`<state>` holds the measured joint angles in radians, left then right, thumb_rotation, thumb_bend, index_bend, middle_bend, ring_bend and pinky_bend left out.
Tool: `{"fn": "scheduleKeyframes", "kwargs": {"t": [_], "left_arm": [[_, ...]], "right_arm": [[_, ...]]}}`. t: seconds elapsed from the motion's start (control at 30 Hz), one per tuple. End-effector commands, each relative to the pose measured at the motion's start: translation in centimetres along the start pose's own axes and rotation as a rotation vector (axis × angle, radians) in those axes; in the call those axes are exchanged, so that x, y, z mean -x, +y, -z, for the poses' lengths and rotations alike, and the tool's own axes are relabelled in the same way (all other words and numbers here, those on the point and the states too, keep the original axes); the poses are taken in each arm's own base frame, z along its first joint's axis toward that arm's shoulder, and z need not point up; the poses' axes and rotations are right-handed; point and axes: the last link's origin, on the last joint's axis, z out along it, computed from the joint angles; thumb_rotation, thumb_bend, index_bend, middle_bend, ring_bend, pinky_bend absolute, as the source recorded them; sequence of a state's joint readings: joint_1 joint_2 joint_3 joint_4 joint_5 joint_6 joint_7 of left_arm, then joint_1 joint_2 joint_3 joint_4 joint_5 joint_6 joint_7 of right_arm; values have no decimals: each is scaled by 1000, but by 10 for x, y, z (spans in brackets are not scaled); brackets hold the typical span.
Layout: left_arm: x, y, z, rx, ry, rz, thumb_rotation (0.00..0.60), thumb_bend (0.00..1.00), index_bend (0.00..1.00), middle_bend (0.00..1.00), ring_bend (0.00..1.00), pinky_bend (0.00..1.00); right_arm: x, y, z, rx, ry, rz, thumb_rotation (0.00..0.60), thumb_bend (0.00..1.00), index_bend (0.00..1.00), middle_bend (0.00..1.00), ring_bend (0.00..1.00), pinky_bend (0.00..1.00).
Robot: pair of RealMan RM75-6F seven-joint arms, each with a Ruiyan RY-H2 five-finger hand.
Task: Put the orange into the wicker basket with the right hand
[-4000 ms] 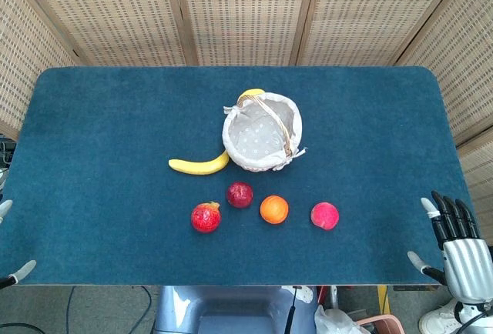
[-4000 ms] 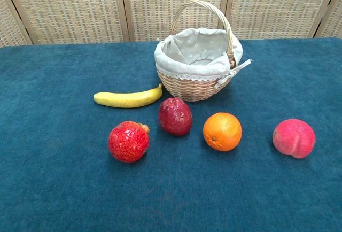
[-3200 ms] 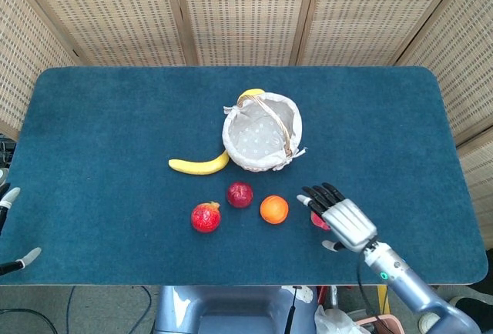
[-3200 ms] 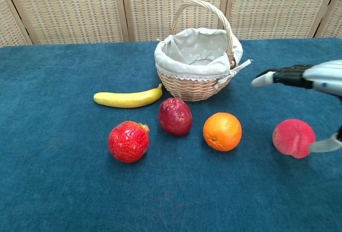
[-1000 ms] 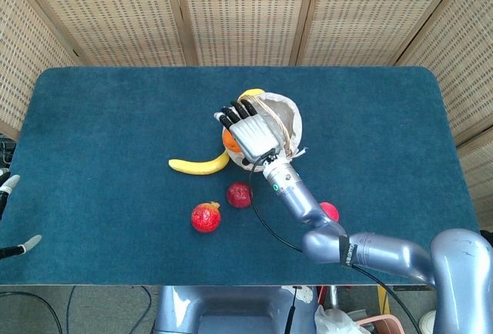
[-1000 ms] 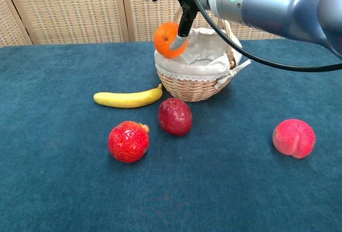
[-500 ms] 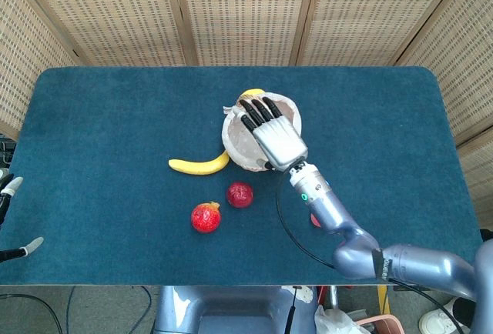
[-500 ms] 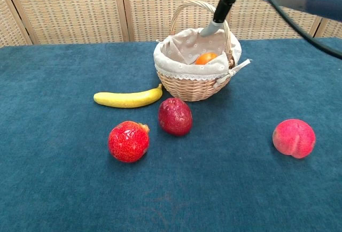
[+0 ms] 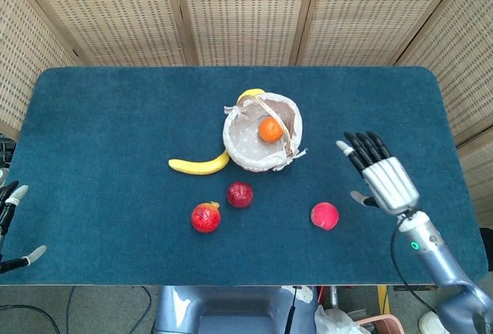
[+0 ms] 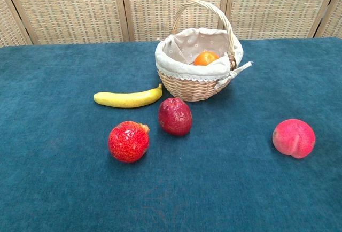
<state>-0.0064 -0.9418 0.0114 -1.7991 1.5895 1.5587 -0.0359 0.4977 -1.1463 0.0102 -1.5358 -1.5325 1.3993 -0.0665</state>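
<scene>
Blue-felt counter [image 9: 115, 118]: orange [image 9: 269, 129] sits inside the wicker basket [image 9: 239, 153], your right hand [image 9: 384, 174] empty, fingers spread, off to the side. Only risk: sweep low and you'll knock the peach [image 9: 324, 215]

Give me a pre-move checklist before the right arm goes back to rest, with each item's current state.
1. Orange inside the wicker basket: ok.
2. Right hand holding nothing, fingers apart: ok.
3. Right hand away from the basket handle: ok.
4. Peach apart from the right hand: ok, though it lies near the hand's side of the table.
5. Basket upright: ok.
6. Left hand position: ok, open at the left edge, well away from the right arm.
</scene>
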Motion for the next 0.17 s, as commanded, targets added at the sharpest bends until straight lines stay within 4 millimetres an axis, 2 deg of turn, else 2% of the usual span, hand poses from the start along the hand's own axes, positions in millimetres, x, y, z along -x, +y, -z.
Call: {"fn": "scheduleKeyframes", "kwargs": {"t": [0.03, 0.17], "left_arm": [[1, 0, 2, 3, 2, -2, 600, 0, 0, 0, 0, 0], [1, 1, 2, 9, 3, -4, 600, 0, 0, 0, 0, 0]], "right_arm": [[2, 18, 55, 114, -25, -8, 600, 0, 0, 0, 0, 0], [4, 18, 73, 163, -61, -5, 600, 0, 0, 0, 0, 0]]}}
